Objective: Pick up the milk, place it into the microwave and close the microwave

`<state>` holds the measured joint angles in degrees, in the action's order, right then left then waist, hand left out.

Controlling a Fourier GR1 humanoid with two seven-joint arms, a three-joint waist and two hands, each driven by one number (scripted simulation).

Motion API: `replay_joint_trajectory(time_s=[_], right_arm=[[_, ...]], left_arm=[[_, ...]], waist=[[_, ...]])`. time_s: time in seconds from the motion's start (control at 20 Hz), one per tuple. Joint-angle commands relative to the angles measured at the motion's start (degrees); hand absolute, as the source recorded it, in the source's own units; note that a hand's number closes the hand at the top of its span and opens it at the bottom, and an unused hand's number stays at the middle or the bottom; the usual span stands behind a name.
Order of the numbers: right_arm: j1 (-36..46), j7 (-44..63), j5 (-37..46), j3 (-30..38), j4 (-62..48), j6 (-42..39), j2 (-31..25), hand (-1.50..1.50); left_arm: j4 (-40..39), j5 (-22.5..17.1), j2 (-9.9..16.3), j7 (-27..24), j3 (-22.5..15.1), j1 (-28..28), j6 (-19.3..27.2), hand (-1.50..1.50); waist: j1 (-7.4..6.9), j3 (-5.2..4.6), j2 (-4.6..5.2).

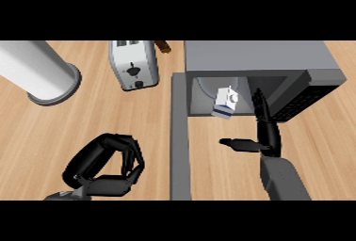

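Milk [226, 102] sitting inside microwave [278, 59], right hand [262, 136] spread wide beside it, left hand [104, 172] curled empty near open door [179, 136] — best swung shut gently, avoiding carton.

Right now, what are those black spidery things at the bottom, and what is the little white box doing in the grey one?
You are looking straight down from a robot's head at a wooden counter. The black things are the robot's two hands on grey arms. The left hand sits low on the counter with its fingers curled, holding nothing. The right hand has straight fingers that stretch toward the open microwave, the big grey box. Its door swings out toward you. The little white and blue box is a milk carton, sitting inside the microwave; no hand holds it. On the counter you can also see a silver toaster and a tall white cylinder.
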<state>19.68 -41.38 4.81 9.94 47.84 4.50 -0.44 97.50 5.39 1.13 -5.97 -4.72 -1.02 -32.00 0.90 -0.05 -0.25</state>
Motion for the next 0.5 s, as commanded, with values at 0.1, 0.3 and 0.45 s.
replay_joint_trajectory(time_s=[0.1,0.3,0.45], right_arm=[[-10.71,5.46,-0.57,-3.17,15.04,-3.83,-2.32,-1.5],[-23.4,9.14,0.11,-7.9,32.61,-3.56,-0.2,-1.5],[-28.67,10.02,-0.64,-8.33,37.97,-5.94,-2.34,-1.5]], left_arm=[[-9.4,8.69,0.46,-5.67,-7.32,-0.53,-0.76,1.5],[-9.08,7.16,-1.1,-0.23,-11.77,-2.8,0.8,1.5],[-14.88,8.03,-1.11,-4.52,-18.16,-3.05,4.76,1.5]], waist=[[0.77,-0.06,-0.02],[1.18,-0.09,-0.24],[0.35,-0.02,0.08]])
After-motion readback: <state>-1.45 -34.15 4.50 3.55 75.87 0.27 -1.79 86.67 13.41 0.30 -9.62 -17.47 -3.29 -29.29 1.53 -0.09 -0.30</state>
